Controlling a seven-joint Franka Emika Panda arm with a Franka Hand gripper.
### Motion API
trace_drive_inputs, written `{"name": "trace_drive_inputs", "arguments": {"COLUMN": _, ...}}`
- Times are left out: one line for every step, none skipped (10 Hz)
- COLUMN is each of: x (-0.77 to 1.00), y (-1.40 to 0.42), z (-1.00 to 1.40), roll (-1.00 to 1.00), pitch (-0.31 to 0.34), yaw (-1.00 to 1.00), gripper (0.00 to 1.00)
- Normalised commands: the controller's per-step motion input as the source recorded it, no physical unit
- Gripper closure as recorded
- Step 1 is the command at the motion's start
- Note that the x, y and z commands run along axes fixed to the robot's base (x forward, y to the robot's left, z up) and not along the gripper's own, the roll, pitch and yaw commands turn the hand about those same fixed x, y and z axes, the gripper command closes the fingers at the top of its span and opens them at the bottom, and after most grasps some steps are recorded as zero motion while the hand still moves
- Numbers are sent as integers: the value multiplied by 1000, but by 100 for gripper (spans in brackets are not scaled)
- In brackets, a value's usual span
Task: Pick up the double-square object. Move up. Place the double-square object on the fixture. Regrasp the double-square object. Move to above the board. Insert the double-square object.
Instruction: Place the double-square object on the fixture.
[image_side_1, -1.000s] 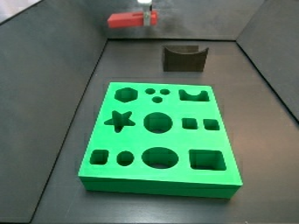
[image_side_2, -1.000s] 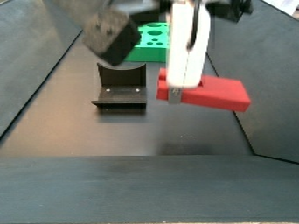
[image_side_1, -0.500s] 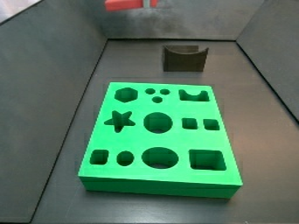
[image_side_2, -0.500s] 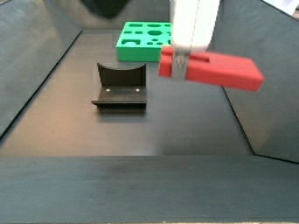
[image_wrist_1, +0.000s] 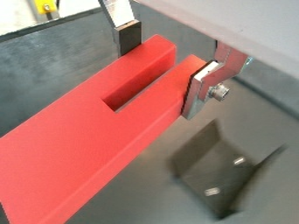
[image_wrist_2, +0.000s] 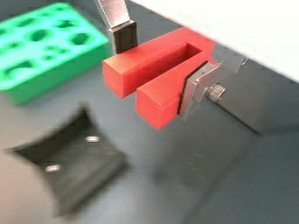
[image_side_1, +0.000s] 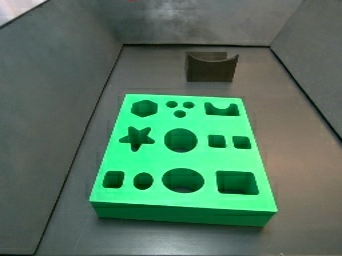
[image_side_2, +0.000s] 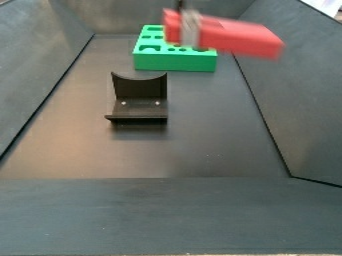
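Both wrist views: hand (image_wrist_1: 163, 66) clamps double-square object (image_wrist_1: 100, 131) (slotted end).

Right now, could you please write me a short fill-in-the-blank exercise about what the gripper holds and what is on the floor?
1. The gripper is shut on the ____ double-square object.
2. The fixture has ____ resting in its recess.
3. The star-shaped hole belongs to the ____ board.
4. In a side view the double-square object hangs ____ the floor.

Missing words: red; nothing; green; above
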Motion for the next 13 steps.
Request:
{"name": "trace_drive_inputs", "arguments": {"x": 1000, "y": -924, "z": 567, "roll": 14, "pitch": -23, "yaw": 1000, "gripper": 100}}
{"name": "trace_drive_inputs", "arguments": {"x": 1000, "y": -895, "z": 541, "roll": 16, "pitch": -19, "yaw": 1000, "gripper": 100}}
{"name": "trace_drive_inputs", "arguments": {"x": 1000, "y": -814, "z": 460, "roll": 17, "pitch": -12, "yaw": 1000, "gripper": 100}}
{"name": "trace_drive_inputs", "arguments": {"x": 1000, "y": -664, "z": 376, "roll": 18, "pitch": -4, "yaw": 1000, "gripper": 100}}
{"name": "trace_drive_inputs", "arguments": {"x": 972, "y": -488, "z": 301, "roll": 19, "pitch": 4, "yaw": 1000, "gripper": 100}}
{"name": "trace_drive_inputs", "arguments": {"x": 898, "y": -345, "z": 226, "roll": 18, "pitch": 9, "yaw": 1000, "gripper": 100}}
{"name": "trace_drive_inputs", "arguments": {"x": 774, "y": -174, "z": 112, "roll": 14, "pitch": 20, "yaw": 1000, "gripper": 100}}
{"name": "trace_drive_inputs", "arguments": {"x": 664, "y": -97, "z": 64, "roll": 14, "pitch": 30, "yaw": 1000, "gripper": 100}}
{"name": "trace_drive_inputs", "arguments": {"x": 580, "y": -63, "z": 45, "roll": 15, "pitch": 37, "yaw": 1000, "gripper": 100}}
{"name": "trace_drive_inputs", "arguments": {"x": 522, "y": -48, "z": 34, "roll": 15, "pitch": 42, "yaw": 1000, "gripper": 100}}
{"name": "trace_drive_inputs", "arguments": {"x": 408, "y": -32, "z": 24, "roll": 15, "pitch": 53, "yaw": 1000, "gripper": 100}}
{"name": "trace_drive_inputs", "arguments": {"x": 320, "y": -27, "z": 20, "roll": 15, "pitch": 62, "yaw": 1000, "gripper": 100}}
{"name": "trace_drive_inputs", "arguments": {"x": -134, "y": 609, "z": -1000, "roll": -722, "pitch": 250, "yaw": 1000, "gripper": 100}}
